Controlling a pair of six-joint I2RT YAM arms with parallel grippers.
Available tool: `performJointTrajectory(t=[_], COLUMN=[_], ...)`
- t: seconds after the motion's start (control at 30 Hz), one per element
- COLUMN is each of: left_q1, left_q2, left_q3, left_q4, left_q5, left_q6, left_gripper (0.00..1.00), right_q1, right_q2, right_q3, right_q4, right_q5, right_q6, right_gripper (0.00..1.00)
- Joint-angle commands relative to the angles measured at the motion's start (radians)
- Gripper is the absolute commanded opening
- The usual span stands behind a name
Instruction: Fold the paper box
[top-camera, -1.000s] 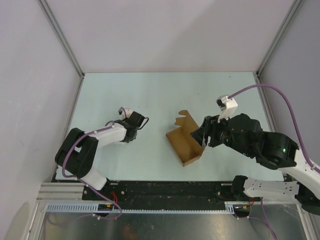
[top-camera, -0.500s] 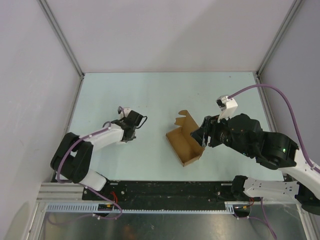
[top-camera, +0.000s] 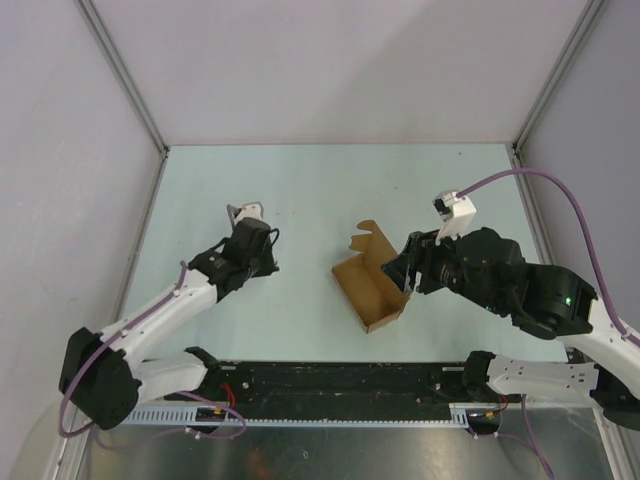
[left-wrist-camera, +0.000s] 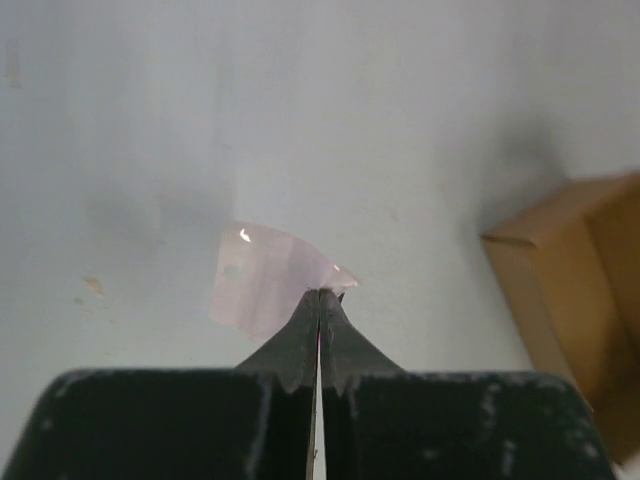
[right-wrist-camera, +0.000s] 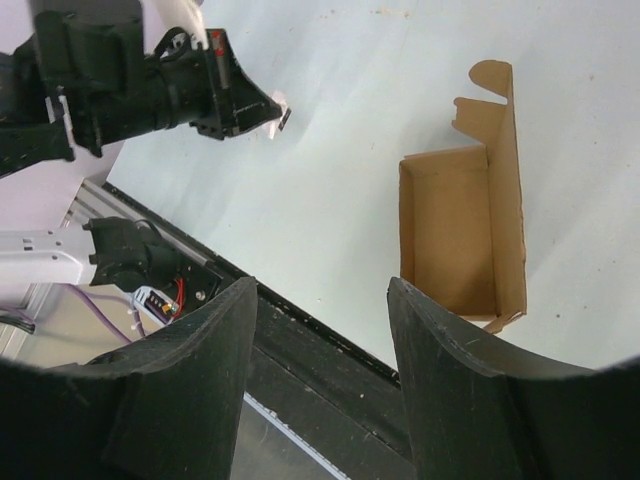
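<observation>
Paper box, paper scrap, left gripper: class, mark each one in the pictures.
paper box (top-camera: 370, 293), top view, its inner floor.
paper scrap (left-wrist-camera: 262, 288), left wrist view, its flat middle.
left gripper (left-wrist-camera: 320, 296), left wrist view, its shut fingertips.

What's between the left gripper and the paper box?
Nothing: the top view shows bare table between the left gripper, shut on a pale scrap, and the paper box.

1. In the left wrist view, the paper box (left-wrist-camera: 570, 280) ran off the right edge.
2. The left tool (left-wrist-camera: 320, 296) hid the near corner of the pale scrap (left-wrist-camera: 262, 285).
3. From above, I couldn't tell whether the right tool (top-camera: 404, 272) touched the box.
</observation>
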Motion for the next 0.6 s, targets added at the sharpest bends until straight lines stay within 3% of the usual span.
performJointTrajectory(t=[0.0, 0.17, 0.33, 0.57], left_q1=[-0.079, -0.325, -0.51, -0.553], left_q2=[-0.099, -0.089, 0.066, 0.328], left_q3=[0.044, 0.158, 0.331, 0.451], left_q4=[0.002, 0.004, 0.028, 0.123], left_q5=[0.153, 0.141, 0.052, 0.069], left_q6=[0.001, -0.054, -0.067, -0.044], left_gripper=[0.0, 0.0, 0.0, 0.0], right_q1=[0.001, -0.015, -0.027, -0.031], right_q2=[-0.041, -0.084, -0.114, -0.123], right_q3=[0.001, 0.0, 0.001, 0.001], right_q4=[0.025, 0.023, 0.01, -0.016], right_q5=[0.054, 0.099, 0.105, 0.103], right_q6=[-0.016, -0.028, -0.021, -0.001], right_gripper=[0.61, 0.61, 0.6, 0.61])
